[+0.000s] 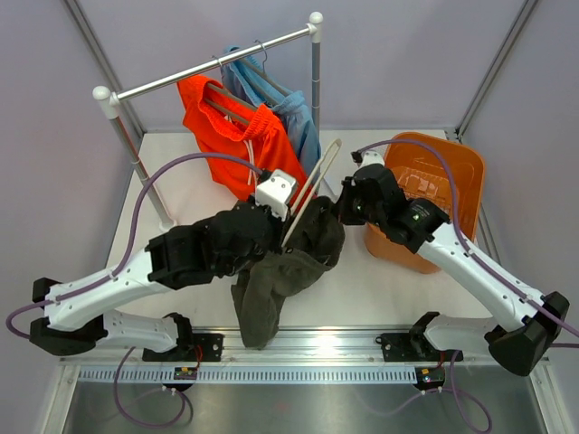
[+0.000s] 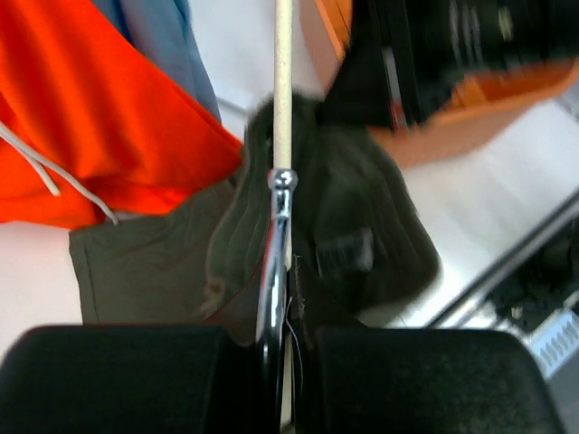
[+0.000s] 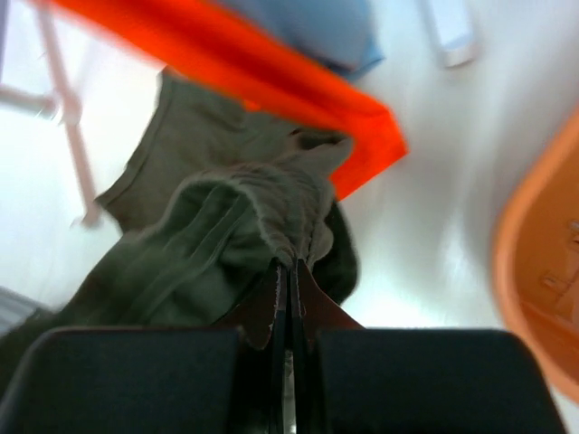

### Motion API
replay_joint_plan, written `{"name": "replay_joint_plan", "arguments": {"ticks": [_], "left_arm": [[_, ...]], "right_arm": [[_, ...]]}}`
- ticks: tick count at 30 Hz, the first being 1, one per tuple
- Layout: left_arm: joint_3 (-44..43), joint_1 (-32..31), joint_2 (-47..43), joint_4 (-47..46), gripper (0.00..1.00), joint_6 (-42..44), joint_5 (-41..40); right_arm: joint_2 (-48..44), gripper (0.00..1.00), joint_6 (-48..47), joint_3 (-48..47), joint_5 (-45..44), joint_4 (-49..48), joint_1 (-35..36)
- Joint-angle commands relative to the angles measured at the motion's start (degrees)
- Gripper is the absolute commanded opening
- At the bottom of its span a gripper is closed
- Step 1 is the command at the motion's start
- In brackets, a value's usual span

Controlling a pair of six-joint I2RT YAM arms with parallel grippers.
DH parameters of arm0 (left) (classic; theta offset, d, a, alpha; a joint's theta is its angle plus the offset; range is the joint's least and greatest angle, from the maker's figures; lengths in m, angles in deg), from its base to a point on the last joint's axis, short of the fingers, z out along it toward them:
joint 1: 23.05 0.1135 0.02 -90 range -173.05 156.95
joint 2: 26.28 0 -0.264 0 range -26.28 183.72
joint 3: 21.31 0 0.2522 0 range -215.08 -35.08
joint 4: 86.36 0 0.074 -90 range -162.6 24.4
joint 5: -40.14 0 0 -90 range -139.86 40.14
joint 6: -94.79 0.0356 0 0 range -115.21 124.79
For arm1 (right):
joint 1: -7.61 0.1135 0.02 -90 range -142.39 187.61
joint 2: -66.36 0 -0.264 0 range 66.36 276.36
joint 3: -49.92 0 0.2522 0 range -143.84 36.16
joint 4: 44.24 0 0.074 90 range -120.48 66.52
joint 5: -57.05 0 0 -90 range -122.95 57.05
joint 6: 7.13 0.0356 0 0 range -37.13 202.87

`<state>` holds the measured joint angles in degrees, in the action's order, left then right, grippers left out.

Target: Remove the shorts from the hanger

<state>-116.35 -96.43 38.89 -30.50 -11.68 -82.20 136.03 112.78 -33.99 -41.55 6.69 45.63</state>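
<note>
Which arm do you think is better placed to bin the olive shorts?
Right: the right end effector grips the olive shorts beside the orange bin, while the left end effector holds the hanger.

Orange plastic basket (image 1: 470, 172) at the right, metal clothes rail (image 1: 163, 78) at the back, white tabletop (image 1: 380, 298).

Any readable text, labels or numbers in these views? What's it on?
No readable text.
Dark olive-green cloth shorts, bright orange cloth shorts, light blue cloth shorts, pale wooden hanger and orange plastic basket: no visible print.
Small black connectors on the grey metal rail: too small to read.
</note>
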Motion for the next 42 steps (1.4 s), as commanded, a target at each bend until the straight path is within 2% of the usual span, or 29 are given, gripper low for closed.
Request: {"name": "replay_joint_plan", "arguments": {"ticks": [1,5,9,12,16,20,22,26,28,30,32,33,34,35,36,37,39,42], "left_arm": [[-3.97,2.01,1.62,-14.32,0.00,2.58,-6.59],[-7.74,4.74,4.08,-21.61,0.00,4.60,-9.32],[-12.76,10.08,5.93,-25.84,0.00,6.18,-10.56],[-17.40,13.43,8.30,-26.37,0.00,5.92,-8.36],[-22.86,14.32,10.24,-26.65,0.00,8.55,-9.49],[-26.22,14.50,8.49,-21.03,0.00,9.44,-11.17],[-23.60,14.50,6.39,-20.14,0.00,9.18,-11.78],[-17.61,14.50,-0.81,-17.16,0.00,7.16,-11.87],[-15.33,14.50,-3.10,-15.84,0.00,6.37,-11.96],[-12.51,14.50,-5.57,-14.16,0.00,5.13,-11.61],[-10.41,14.50,-6.54,-12.06,0.00,4.43,-11.35],[-9.87,14.50,-6.63,-11.35,0.00,4.43,-11.52],[-9.26,14.50,-6.89,-10.13,0.00,4.17,-11.87],[-7.69,14.50,-6.89,-9.77,0.00,4.16,-12.13],[-6.89,14.50,-7.16,-9.50,0.00,4.08,-12.14],[-6.01,14.50,-7.33,-9.15,0.00,3.73,-12.05],[-3.38,14.50,-7.60,-8.71,0.00,3.11,-11.26],[0.57,14.50,-8.91,-9.06,0.00,2.15,-10.38]], "right_arm": [[-2.34,0.00,-0.82,-4.64,-3.17,0.62,6.61],[-3.22,0.00,-0.47,-6.49,-4.93,2.82,12.24],[-2.96,0.00,-1.17,-10.08,-5.20,5.02,16.03],[-2.08,0.00,-1.87,-12.28,-5.20,5.72,18.93],[-1.82,0.00,-2.14,-15.27,-8.44,7.65,20.08],[-2.69,0.00,-3.54,-23.70,-19.94,14.31,20.08],[-2.96,0.00,-5.03,-30.98,-23.55,16.17,19.99],[-1.82,0.00,-8.98,-45.05,-36.73,19.43,19.72],[-2.95,0.01,-15.12,-49.29,-40.16,15.94,19.64],[-3.57,0.00,-22.13,-50.69,-43.59,7.42,19.64],[-2.96,0.00,-28.73,-51.31,-50.79,-2.94,19.64],[-2.79,0.00,-38.08,-50.71,-52.99,-8.20,19.64],[-2.78,0.00,-43.22,-49.66,-55.27,-20.00,19.64],[-2.70,0.00,-48.14,-47.82,-56.34,-26.29,19.64],[-2.52,0.00,-58.20,-46.93,-57.22,-33.32,19.29],[-1.56,0.00,-61.95,-46.83,-57.32,-43.74,17.89],[0.28,0.00,-64.10,-51.21,-56.53,-45.61,14.99],[5.20,0.00,-60.43,-60.26,-53.72,-40.44,8.05]]}}
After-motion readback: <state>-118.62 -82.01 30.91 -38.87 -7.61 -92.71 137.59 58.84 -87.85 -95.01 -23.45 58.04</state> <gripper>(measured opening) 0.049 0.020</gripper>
